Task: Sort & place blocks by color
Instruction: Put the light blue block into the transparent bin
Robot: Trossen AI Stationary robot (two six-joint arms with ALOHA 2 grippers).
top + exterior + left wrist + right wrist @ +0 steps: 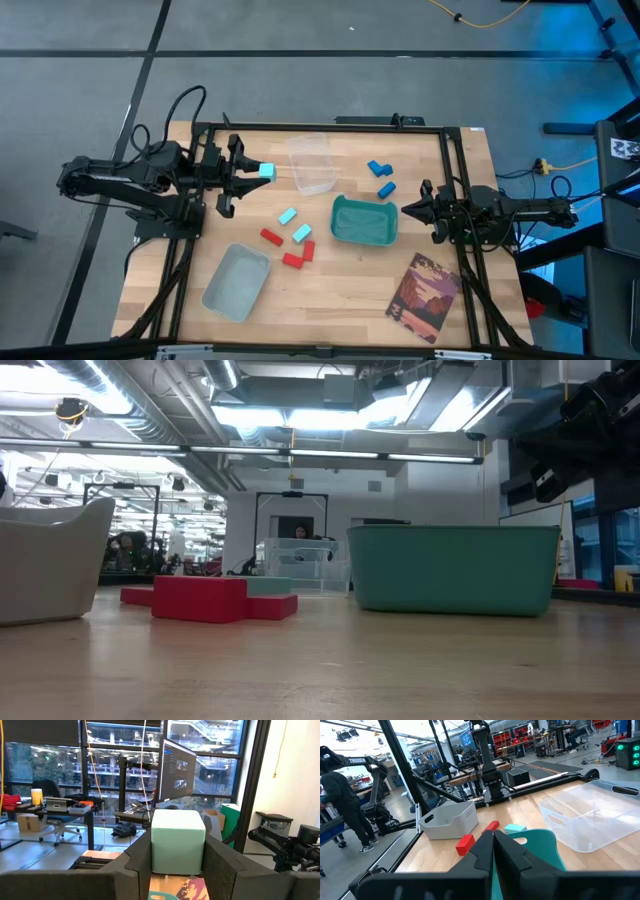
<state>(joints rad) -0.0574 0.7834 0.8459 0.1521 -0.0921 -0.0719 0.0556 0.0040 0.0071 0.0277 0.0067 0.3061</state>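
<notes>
Left wrist view, nearest the lens: a light cyan block (178,840) is sitting clamped between the two dark fingers (137,857) of the left hand (262,171), which is grasping it above the worktop (330,300), just beside the clear tub (312,163). Right hand (408,210) is waiting at the right rim of the teal bin (364,221), fingers pressed together, holding nothing.

Remaining blocks on the worktop:
- two light cyan blocks (287,216) are lying left of the teal bin, one nearer the clear tub, the other (301,234) beside the red ones.
- red blocks (271,237) are lying between the grey tray (237,283) and the teal bin; two (299,256) are touching.
- darker blue blocks (377,168) are lying above the teal bin, near the clear tub.

A picture card (423,284) is lying at the worktop's near right corner.
</notes>
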